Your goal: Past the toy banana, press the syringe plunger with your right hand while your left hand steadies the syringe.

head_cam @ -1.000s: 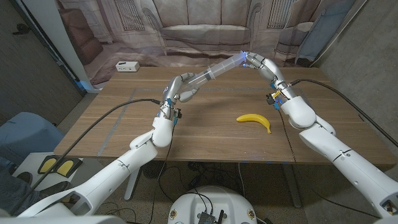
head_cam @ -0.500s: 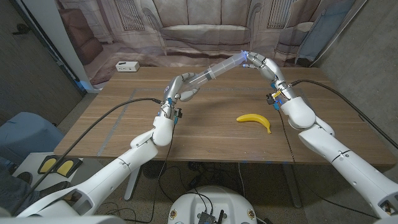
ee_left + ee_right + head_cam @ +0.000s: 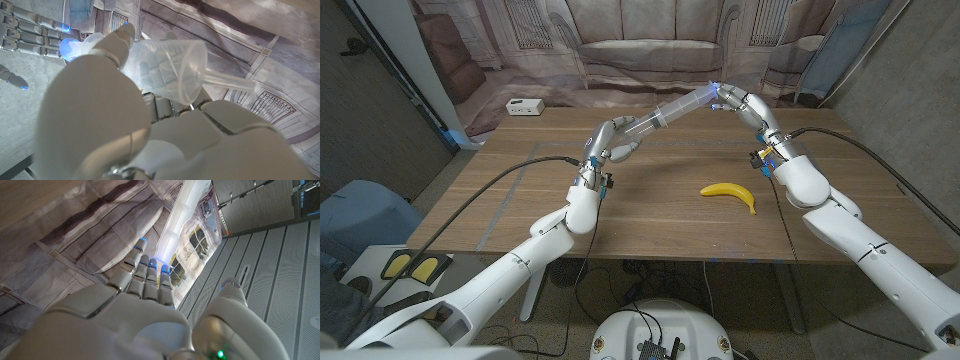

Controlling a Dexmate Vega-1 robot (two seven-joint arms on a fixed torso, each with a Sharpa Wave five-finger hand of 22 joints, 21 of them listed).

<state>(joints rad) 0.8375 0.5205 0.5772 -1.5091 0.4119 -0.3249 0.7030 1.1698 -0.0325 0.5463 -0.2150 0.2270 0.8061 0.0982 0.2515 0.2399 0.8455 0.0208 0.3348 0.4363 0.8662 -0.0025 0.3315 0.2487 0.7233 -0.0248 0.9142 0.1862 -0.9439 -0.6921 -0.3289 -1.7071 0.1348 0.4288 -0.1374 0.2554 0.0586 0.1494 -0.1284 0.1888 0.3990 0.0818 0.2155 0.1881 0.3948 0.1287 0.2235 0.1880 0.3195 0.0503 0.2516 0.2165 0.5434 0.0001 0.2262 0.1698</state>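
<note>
Barely anything has moved in the last second: the right hand (image 3: 735, 102) has maybe crept a touch further onto the plunger end, and the syringe (image 3: 670, 110) is held up at the same slant.

Head view: the left hand (image 3: 613, 141) grips the low end of the barrel above the tabletop (image 3: 660, 225), and the right hand's fingers are against the top end. The banana (image 3: 729, 193) lies nearer, untouched.

Left wrist view: fingers wrap the clear barrel, nozzle poking out.

Right wrist view: fingers straight and together, pushing on the plunger, not gripping.

So I'd say we're mid-press. Next it needs a steady push along the barrel while the left holds firm.
</note>
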